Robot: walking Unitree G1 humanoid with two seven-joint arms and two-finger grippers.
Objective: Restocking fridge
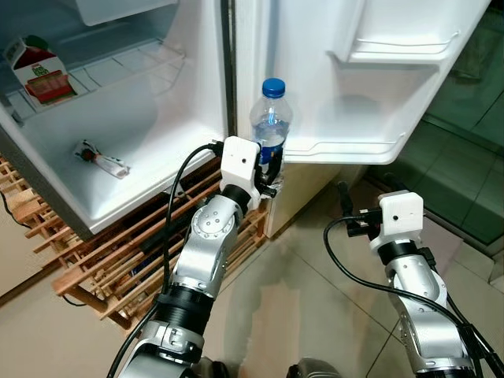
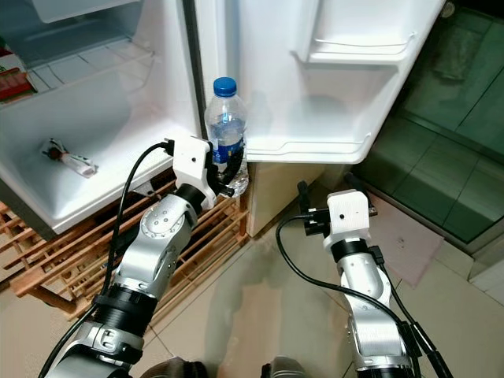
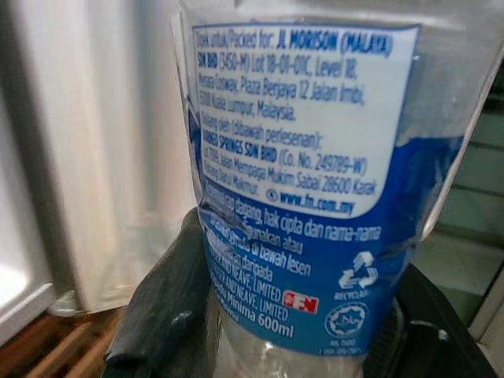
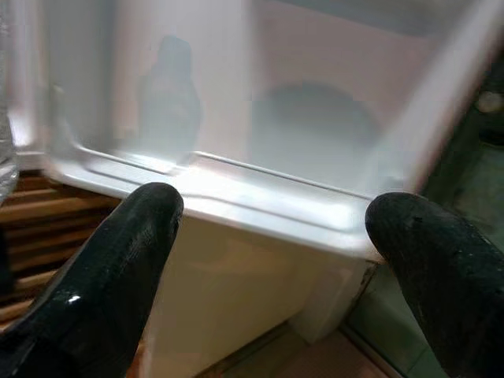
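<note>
Fingers (image 3: 161, 303) of the left gripper (image 1: 266, 175) clamped on a water bottle (image 1: 270, 126), upright, blue cap up, held near the open fridge door's lower shelf (image 1: 346, 148).

Bottle sits in front of the door's hinge edge, level with that shelf's rim but not yet over it or in it. Right gripper (image 1: 345, 206) hangs low beside the door, fingers (image 4: 118, 268) spread wide, holding nothing. Upper door shelf (image 1: 402, 51) looks bare too. Inside the fridge (image 1: 118, 118): a carton (image 1: 39, 71) on the wire rack, a small packet (image 1: 101, 160) on the floor of the compartment. Wooden rack (image 1: 102, 260) under the fridge. Judgement: early in the restock; bottle picked up, placing still to do, likely into the lower door shelf.
</note>
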